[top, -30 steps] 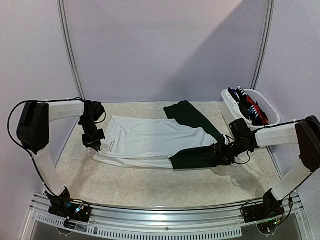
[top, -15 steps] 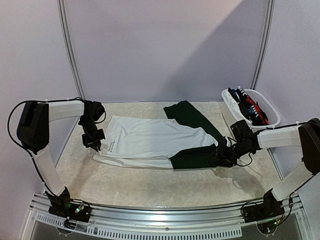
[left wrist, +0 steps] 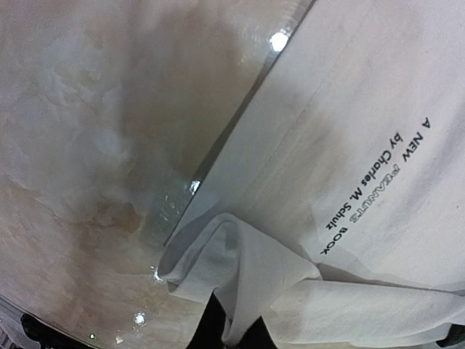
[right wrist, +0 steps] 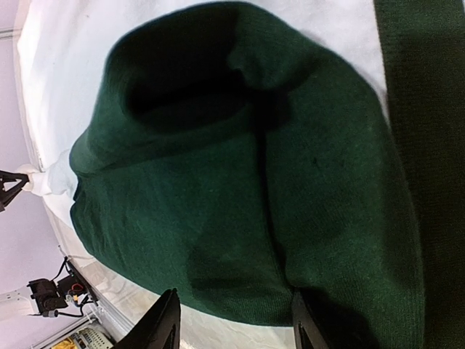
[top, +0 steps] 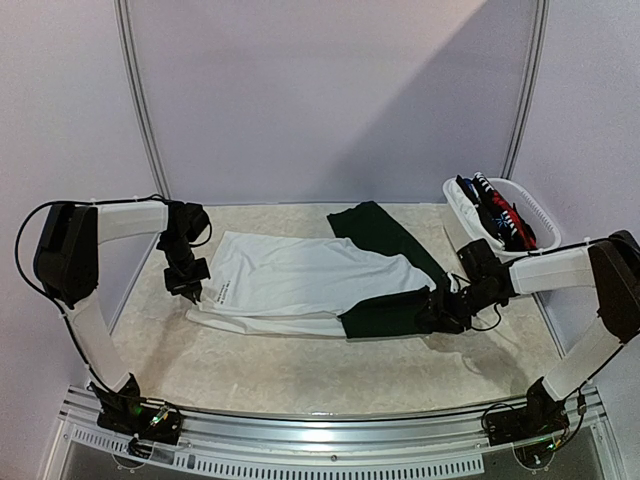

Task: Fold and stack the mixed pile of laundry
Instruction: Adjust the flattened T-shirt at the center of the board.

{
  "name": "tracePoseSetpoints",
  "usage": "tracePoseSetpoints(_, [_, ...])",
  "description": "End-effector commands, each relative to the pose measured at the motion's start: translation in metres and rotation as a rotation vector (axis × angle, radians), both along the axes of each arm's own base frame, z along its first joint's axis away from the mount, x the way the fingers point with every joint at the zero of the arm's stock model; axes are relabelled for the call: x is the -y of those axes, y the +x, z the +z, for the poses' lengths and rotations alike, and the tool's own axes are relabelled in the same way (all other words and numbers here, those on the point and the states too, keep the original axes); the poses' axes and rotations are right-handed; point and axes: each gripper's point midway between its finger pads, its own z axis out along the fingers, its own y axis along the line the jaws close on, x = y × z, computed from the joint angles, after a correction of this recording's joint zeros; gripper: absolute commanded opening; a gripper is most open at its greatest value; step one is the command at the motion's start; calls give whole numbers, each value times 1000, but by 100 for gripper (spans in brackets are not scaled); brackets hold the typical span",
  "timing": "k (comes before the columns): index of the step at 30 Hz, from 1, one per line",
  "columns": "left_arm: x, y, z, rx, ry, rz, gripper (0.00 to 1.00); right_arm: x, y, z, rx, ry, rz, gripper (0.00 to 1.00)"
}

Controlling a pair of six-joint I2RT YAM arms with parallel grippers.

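The table [top: 300, 380] carries everything, and most of it lies between the two grippers. The T-shirt [top: 300, 272] is spread flat from the left gripper [top: 190, 292] toward the right one, I think so that it can be folded. Its green sleeves begin at the right gripper [top: 436, 314]: one lies on the T-shirt's end near this gripper, and the other runs away from it to the far side. The rest of the pile waits in the tub [top: 545, 218], beyond the right gripper and apart from it. The left gripper is closed on a bunched corner of the T-shirt, probably to hold that end in place. The right gripper has its jaws partly apart with the green hem between them; I cannot tell if they press it. It seems placed to grip the T-shirt's green sleeve for folding.
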Motion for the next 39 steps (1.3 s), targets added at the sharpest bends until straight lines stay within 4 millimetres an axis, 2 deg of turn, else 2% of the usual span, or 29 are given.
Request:
tracePoseSetpoints(1, [-5, 1, 4, 11, 14, -11, 0, 8, 9, 7, 33, -59, -11, 53])
tracePoseSetpoints(7, [-5, 1, 5, 10, 16, -16, 0, 8, 22, 28, 104, -61, -16, 53])
tracePoseSetpoints(17, [-6, -2, 6, 11, 17, -18, 0, 3, 30, 13, 83, -49, -8, 53])
tracePoseSetpoints(24, [-8, -4, 9, 14, 20, -20, 0, 0, 20, -1, 23, -35, 15, 53])
tracePoseSetpoints(27, [-7, -4, 8, 14, 19, -20, 0, -4, 16, 3, 23, -5, 36, 53])
tracePoseSetpoints(31, [-7, -5, 7, 15, 15, -19, 0, -14, 17, 20, 49, 53, 68, 51])
tracePoseSetpoints(35, [-7, -5, 7, 17, 14, -19, 0, -17, 17, 32, 68, 77, 77, 47])
tracePoseSetpoints(39, [-6, -6, 4, 14, 10, -15, 0, -17, 12, 26, 51, 79, 76, 36])
